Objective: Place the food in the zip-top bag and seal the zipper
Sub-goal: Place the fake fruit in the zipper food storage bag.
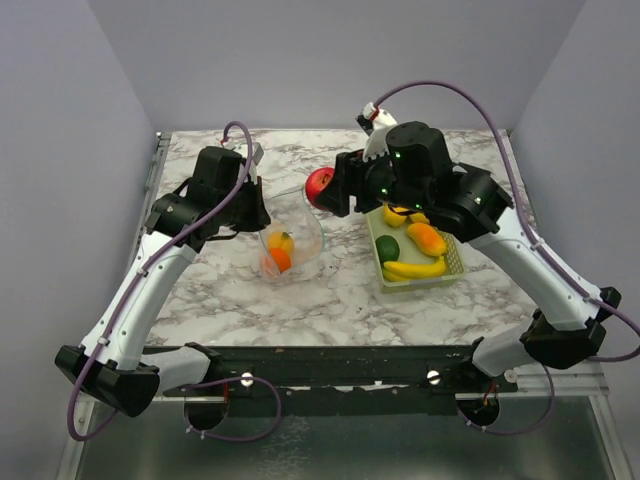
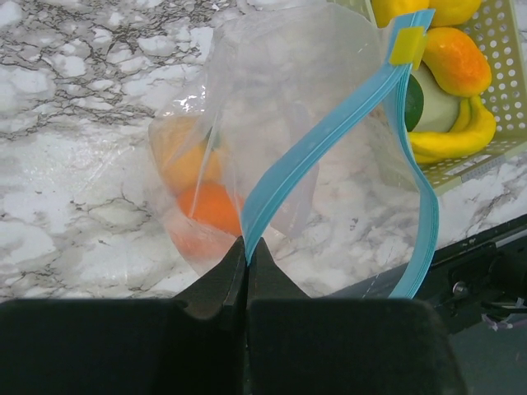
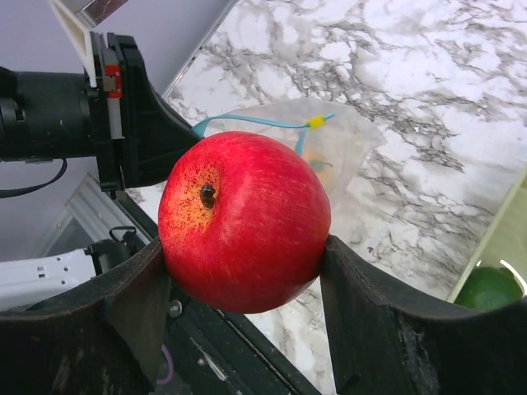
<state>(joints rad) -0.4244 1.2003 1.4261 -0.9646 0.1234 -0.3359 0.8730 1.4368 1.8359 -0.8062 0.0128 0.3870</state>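
The clear zip-top bag (image 1: 291,238) stands open on the marble table, with orange and yellow food pieces (image 1: 279,252) inside. My left gripper (image 2: 246,257) is shut on the bag's light blue zipper (image 2: 325,140) and holds that edge of the mouth up. A yellow slider tab (image 2: 407,44) sits at the zipper's far end. My right gripper (image 3: 244,255) is shut on a red apple (image 3: 245,220), held in the air just right of the bag's mouth (image 1: 319,184). From the right wrist view the bag (image 3: 338,148) lies beyond the apple.
A pale yellow-green perforated basket (image 1: 452,266) sits right of the bag, under my right arm. It holds yellow bananas (image 1: 415,268), a green piece (image 1: 388,248) and an orange-yellow piece (image 1: 427,239). The table's dark front rail (image 1: 330,360) runs along the near edge.
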